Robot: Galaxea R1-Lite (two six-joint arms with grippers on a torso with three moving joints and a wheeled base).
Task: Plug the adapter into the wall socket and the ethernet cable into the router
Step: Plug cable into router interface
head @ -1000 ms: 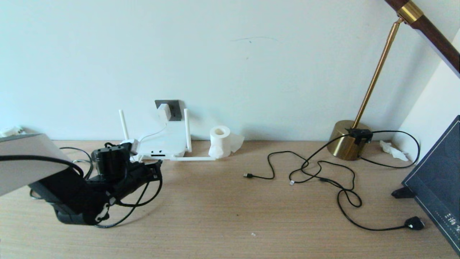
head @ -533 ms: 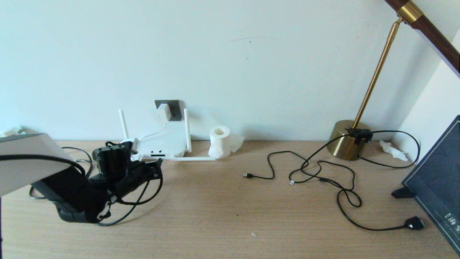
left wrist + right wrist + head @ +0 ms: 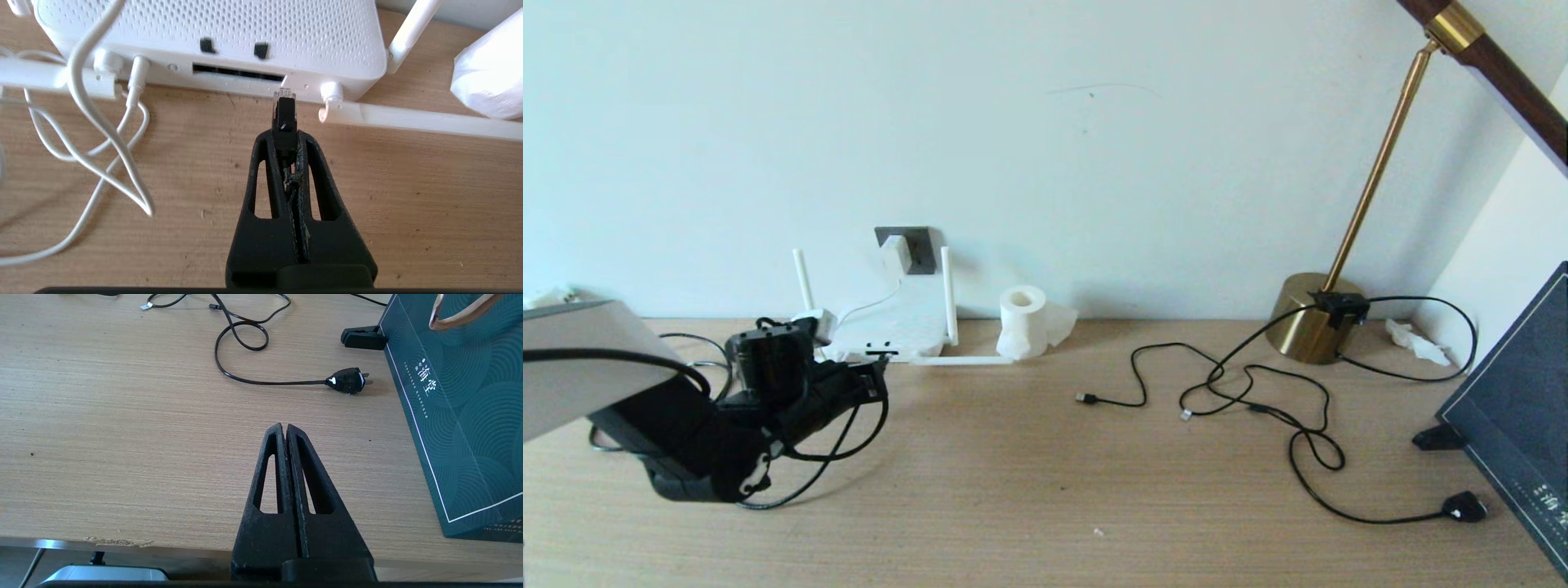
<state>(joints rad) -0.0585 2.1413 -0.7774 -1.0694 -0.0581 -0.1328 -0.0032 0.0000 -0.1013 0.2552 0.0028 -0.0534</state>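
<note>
From the head view, our left gripper [image 3: 876, 384] sits before the router [image 3: 894, 327]; the adapter [image 3: 895, 251] is in the wall socket [image 3: 913, 245]. Left wrist: jaws clamp the ethernet cable [image 3: 284, 116] plug at the port slot; we should square it, then push straight. Right wrist: right gripper [image 3: 284, 430] parked over the table [image 3: 122, 416], jaws closed and empty.

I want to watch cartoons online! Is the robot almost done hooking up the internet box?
Halfway. The white adapter already sits in the wall socket. The left pincer is shut on the ethernet cable, its clear tip right at the router edge but not pushed into the port slot yet. That push is what is left. The right pincer rests shut over the table.
</note>
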